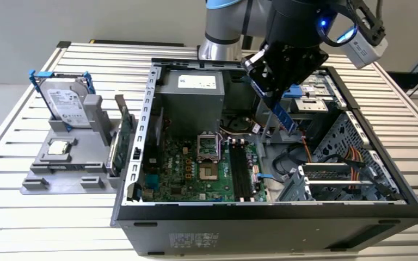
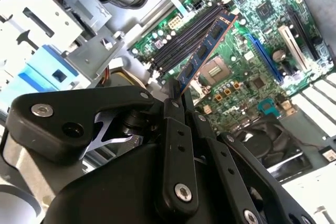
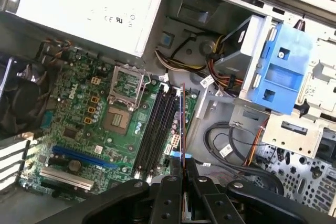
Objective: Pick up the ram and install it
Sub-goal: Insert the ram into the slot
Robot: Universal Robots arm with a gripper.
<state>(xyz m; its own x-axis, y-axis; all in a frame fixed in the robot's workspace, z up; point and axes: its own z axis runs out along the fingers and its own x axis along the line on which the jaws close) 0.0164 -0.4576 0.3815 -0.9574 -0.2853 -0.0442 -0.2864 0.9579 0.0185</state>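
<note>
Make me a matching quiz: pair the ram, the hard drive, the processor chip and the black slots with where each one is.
1 ram
2 hard drive
3 chip
4 slots

A lying flat on the grey tray
B empty, on the motherboard
C standing upright on the tray
D clamped in the gripper

Pairs: 1-D, 2-C, 3-A, 4-B

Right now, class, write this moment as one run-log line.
step: ram held | gripper: shut on ram | ram: tilted above memory slots, not seated | computer case: open
</note>
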